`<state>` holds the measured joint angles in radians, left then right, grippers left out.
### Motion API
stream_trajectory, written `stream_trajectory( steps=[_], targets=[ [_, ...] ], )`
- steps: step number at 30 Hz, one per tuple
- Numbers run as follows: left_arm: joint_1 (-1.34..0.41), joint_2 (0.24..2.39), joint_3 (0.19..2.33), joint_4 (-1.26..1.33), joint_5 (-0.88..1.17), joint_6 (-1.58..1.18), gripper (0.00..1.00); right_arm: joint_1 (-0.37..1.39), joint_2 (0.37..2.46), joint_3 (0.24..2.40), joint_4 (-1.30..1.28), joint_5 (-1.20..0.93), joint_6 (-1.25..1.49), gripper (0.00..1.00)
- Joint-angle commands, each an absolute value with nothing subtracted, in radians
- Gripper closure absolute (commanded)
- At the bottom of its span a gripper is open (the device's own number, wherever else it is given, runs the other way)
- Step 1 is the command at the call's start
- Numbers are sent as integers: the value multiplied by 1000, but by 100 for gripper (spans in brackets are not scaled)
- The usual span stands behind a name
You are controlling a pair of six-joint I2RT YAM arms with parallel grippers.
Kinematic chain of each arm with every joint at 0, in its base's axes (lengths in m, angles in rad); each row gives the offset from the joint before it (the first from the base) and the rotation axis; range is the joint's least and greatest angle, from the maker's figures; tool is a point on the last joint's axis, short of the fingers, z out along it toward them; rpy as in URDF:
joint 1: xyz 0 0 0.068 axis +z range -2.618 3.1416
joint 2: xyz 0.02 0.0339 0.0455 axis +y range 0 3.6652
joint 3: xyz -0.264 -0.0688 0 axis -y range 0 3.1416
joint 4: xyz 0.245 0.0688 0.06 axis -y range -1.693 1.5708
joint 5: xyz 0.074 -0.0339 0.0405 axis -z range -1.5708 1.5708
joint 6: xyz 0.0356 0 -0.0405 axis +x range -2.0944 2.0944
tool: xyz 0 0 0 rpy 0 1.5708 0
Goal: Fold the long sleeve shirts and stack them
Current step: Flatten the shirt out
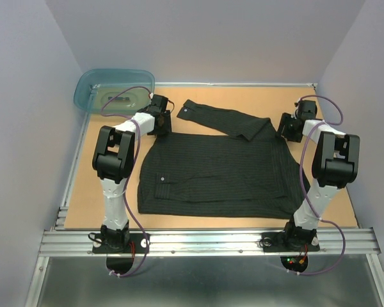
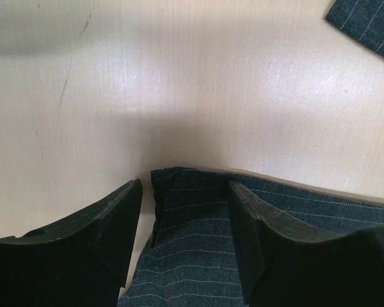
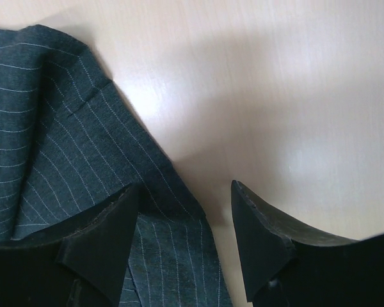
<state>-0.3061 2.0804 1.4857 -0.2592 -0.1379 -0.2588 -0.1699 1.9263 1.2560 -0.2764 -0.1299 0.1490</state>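
Both tools were spread with nothing pinched: the left tool (image 2: 185, 195) straddled the far-left corner of the long sleeve shirt (image 1: 211, 173), while the right tool (image 3: 185, 198) had the far-right edge under just one finger, the other over bare bench (image 3: 294, 96). Shirt lay flat mid-bench with one sleeve (image 1: 224, 119) lying across its far edge. My worry was the right side grabbing too little cloth and slipping, so the fold would go crooked or drag that sleeve loose.

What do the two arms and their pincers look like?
The left arm and right arm have white links and bulky black joints; a purple cable loops along each. The left pincer and right pincer have black wedge-shaped fingers.
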Motion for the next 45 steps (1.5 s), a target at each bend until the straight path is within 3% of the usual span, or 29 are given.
stream_trajectory(
  steps=[1, 8, 17, 22, 25, 26, 27, 34, 36, 38, 39, 45],
  targets=[
    [-305, 2106, 1499, -296, -109, -253, 38, -166, 1985, 1281, -304, -229, 126, 36],
    [-305, 2117, 1500, -310, -120, -250, 45, -132, 2026, 1325, -316, -268, 91, 36],
    [-305, 2117, 1503, -324, -149, -250, 53, -84, 2069, 1359, -342, -60, 69, 37],
    [-305, 2121, 1505, -328, -167, -245, 63, -81, 2086, 1361, -357, 32, 68, 53],
    [-305, 2128, 1505, -331, -169, -245, 67, -75, 2103, 1367, -364, 37, 51, 68],
    [-305, 2126, 1505, -331, -169, -245, 70, -71, 2108, 1371, -367, 32, 42, 78],
    [-307, 2128, 1503, -331, -169, -244, 70, -68, 2109, 1373, -367, 26, 41, 81],
    [-305, 2118, 1491, -334, -181, -244, 71, -25, 2097, 1385, -370, 8, 32, 79],
    [-305, 2117, 1491, -333, -184, -244, 72, -18, 2095, 1396, -371, 8, 35, 83],
    [-305, 2114, 1489, -333, -189, -242, 73, -8, 2100, 1402, -371, 17, 34, 97],
    [-305, 2114, 1491, -334, -189, -244, 75, -5, 2102, 1404, -373, 34, 32, 99],
    [-305, 2071, 1483, -337, -244, -244, 89, -3, 2063, 1405, -373, 83, 43, 99]
  ],
)
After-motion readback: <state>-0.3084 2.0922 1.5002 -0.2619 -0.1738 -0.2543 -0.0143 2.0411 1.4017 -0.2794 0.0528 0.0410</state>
